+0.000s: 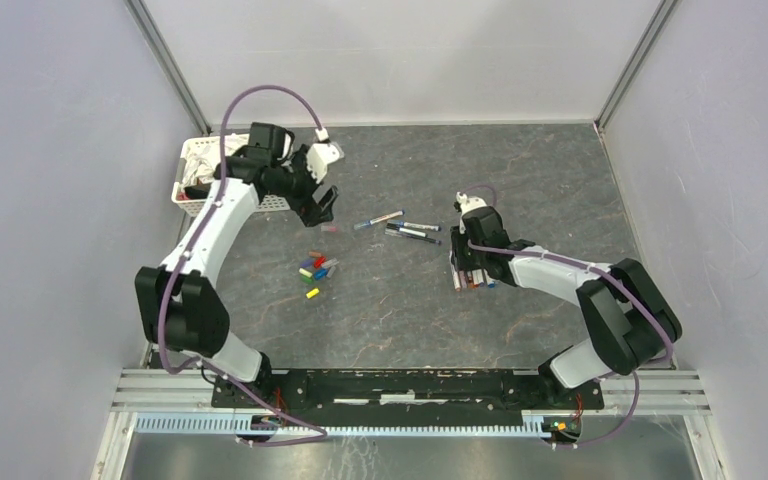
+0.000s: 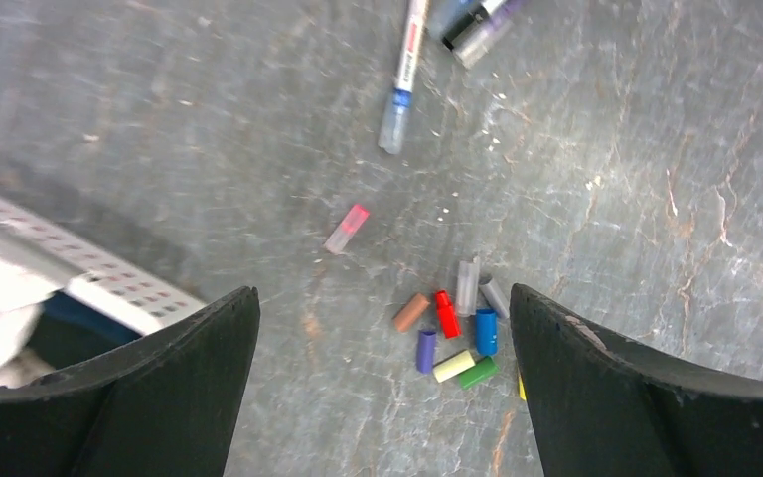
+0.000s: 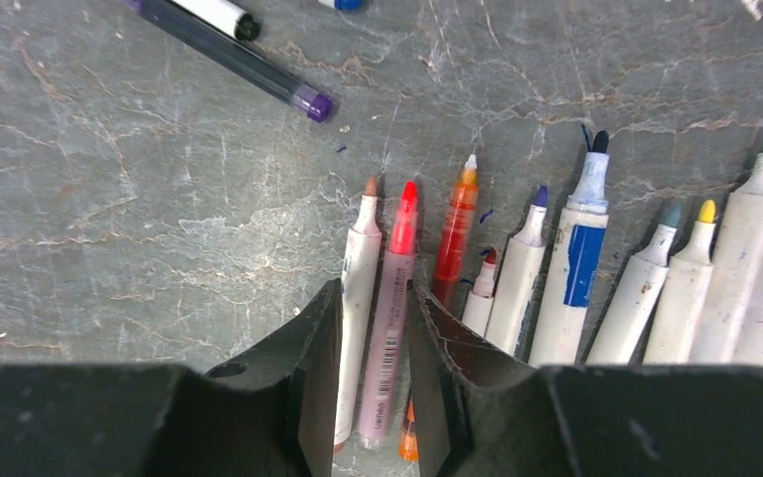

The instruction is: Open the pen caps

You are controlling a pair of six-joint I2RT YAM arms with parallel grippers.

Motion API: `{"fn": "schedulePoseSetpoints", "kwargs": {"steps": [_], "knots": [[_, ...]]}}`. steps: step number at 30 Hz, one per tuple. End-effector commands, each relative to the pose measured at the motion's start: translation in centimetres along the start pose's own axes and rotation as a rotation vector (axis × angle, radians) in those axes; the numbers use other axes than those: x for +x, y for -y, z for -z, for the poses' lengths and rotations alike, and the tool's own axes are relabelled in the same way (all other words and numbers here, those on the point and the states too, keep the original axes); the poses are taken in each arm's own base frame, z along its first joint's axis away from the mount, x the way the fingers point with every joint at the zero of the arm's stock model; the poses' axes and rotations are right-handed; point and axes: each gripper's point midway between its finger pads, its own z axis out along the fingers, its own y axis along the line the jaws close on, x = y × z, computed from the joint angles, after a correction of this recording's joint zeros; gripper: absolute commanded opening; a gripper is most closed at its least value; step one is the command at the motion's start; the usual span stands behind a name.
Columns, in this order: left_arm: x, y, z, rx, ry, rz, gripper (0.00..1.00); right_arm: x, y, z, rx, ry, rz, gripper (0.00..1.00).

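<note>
Several loose pen caps [image 2: 452, 333] lie in a small pile on the table, also in the top view [image 1: 316, 268]; a pink cap [image 2: 346, 229] lies apart from them. My left gripper [image 2: 382, 290] hangs open and empty above the pile, near the basket in the top view [image 1: 322, 205]. Several uncapped pens [image 3: 576, 278] lie in a row. My right gripper [image 3: 373, 293] is low over the row's left end [image 1: 463, 275], jaws narrow about a pink pen [image 3: 389, 298], with a brown-tipped white pen [image 3: 358, 268] beside it. Four capped pens [image 1: 400, 225] lie mid-table.
A white basket [image 1: 185, 172] holding cloths stands at the back left, its corner showing in the left wrist view [image 2: 119, 288]. A blue-capped pen [image 2: 402, 79] and a purple-capped pen [image 3: 238, 60] lie between the two grippers. Grey walls enclose the table.
</note>
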Motion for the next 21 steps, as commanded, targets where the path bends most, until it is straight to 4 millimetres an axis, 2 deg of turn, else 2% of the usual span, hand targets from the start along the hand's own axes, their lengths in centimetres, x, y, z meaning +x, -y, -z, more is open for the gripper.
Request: {"fn": "schedulePoseSetpoints", "kwargs": {"steps": [1, 5, 8, 10, 15, 18, 21], "knots": [[-2.9, -0.9, 5.0, -0.147, 0.023, 0.043, 1.0, -4.1, -0.2, 1.7, 0.003, 0.135, -0.03, 0.34], [-3.3, -3.8, 8.1, -0.375, 0.037, 0.079, 1.0, -6.5, -1.2, 2.3, -0.036, 0.185, -0.006, 0.35], [-2.8, -3.2, 8.8, -0.386, 0.043, 0.078, 1.0, -8.4, -3.0, 1.8, -0.116, 0.204, 0.052, 0.35], [-2.2, -2.2, 8.2, -0.338, 0.039, 0.084, 1.0, -9.3, -3.9, 1.0, -0.154, 0.19, 0.093, 0.38], [0.2, 0.4, 5.1, -0.181, -0.002, 0.134, 1.0, -10.9, -5.3, -1.3, -0.195, 0.174, 0.167, 0.45], [1.6, 1.5, 3.6, -0.113, -0.024, 0.163, 1.0, -10.9, -5.7, -2.9, -0.19, 0.13, 0.215, 0.45], [2.9, 2.5, 2.5, -0.07, -0.043, 0.19, 1.0, -12.0, -7.4, -4.3, -0.245, 0.128, 0.271, 0.47]]}}
